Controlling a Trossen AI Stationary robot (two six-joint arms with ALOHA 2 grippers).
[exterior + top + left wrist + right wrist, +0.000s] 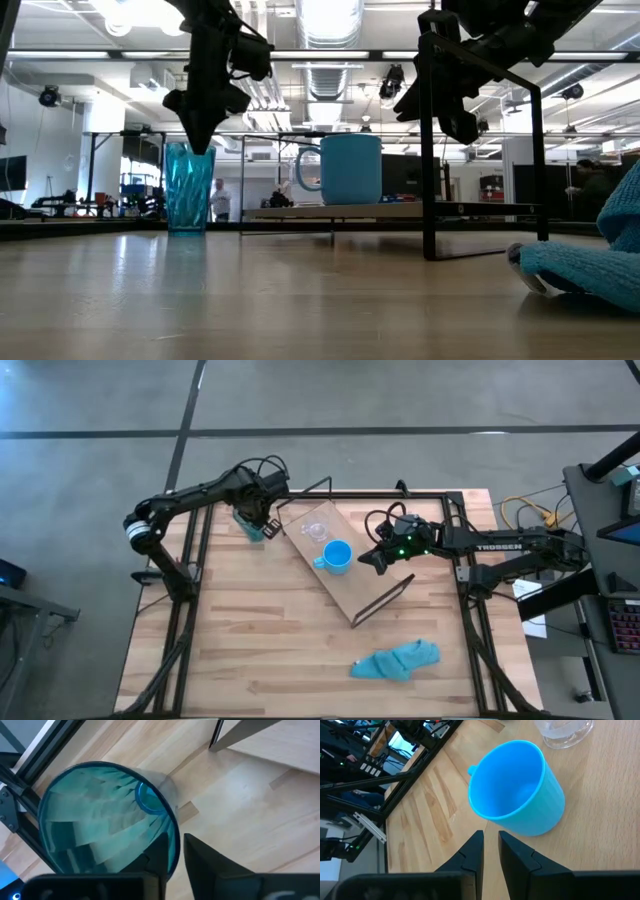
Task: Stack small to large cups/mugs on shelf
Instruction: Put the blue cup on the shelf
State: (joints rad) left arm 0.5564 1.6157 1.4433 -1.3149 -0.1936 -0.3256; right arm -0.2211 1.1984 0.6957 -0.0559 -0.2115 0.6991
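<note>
- Left gripper [172, 860] sits directly over the tumbler [107, 817], one finger inside the rim, the other outside; jaws straddle the wall, and whether they pinch it I cannot tell.
- Tumbler stands upright on the table, just off the shelf's [372, 588] far-left end.
- Mug [337, 556] and glass cup [316, 531] stand on the shelf, side by side.
- Right gripper [490, 847] hovers beside the mug, fingers nearly together, holding nothing.
- Judgement: left arm is the nearer one; lift goes straight up.

Tumbler [100, 820]: translucent teal-green, upright on the surface, seen from above
Left hand [172, 860]: dark fingers [210, 865] straddling the tumbler's rim, one inside, one outside
Surface [240, 810]: light wood planks
Shelf [280, 742]: pale board edge, black wire leg
</note>
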